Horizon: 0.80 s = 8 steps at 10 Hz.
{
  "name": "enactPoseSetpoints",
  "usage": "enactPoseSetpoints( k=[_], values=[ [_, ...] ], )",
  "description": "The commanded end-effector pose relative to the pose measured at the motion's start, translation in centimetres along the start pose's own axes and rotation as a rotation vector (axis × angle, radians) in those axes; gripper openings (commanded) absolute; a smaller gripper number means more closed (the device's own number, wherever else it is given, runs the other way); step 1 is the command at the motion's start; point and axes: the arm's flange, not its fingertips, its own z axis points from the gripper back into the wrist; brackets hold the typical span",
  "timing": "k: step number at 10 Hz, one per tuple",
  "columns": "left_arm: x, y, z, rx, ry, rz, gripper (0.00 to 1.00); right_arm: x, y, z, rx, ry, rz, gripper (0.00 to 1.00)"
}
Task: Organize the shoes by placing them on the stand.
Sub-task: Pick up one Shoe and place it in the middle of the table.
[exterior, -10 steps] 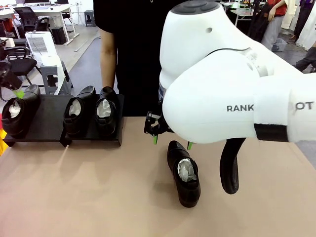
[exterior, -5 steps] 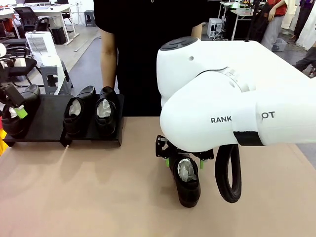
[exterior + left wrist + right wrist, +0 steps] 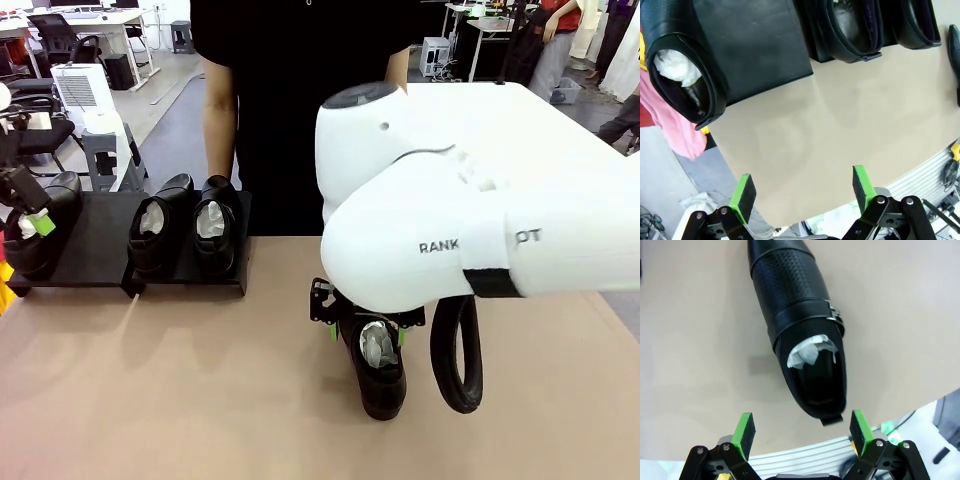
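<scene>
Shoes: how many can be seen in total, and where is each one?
4. Three are on the stand: a left shoe, a middle shoe and a right shoe. The fourth shoe lies on the table under the open right tool.

tan table carries a black stand and one loose black shoe.

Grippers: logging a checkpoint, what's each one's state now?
Left gripper: open, holding nothing.
Right gripper: open, holding nothing, above the shoe.
</scene>
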Motion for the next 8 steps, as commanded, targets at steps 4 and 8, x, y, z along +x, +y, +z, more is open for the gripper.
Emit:
enactPoseSetpoints(
  k=[4,8],
  values=[
    [-0.3,-0.1,-0.1,0.0,-0.013,0.002,1.0,1.3,0.3,-4.9,0.11,0.037,0.123,1.0],
    [-0.3,-0.1,-0.1,0.0,-0.013,0.002,1.0,1.5,1.8,-7.3,0.081,0.053,0.197,1.0]
  ],
)
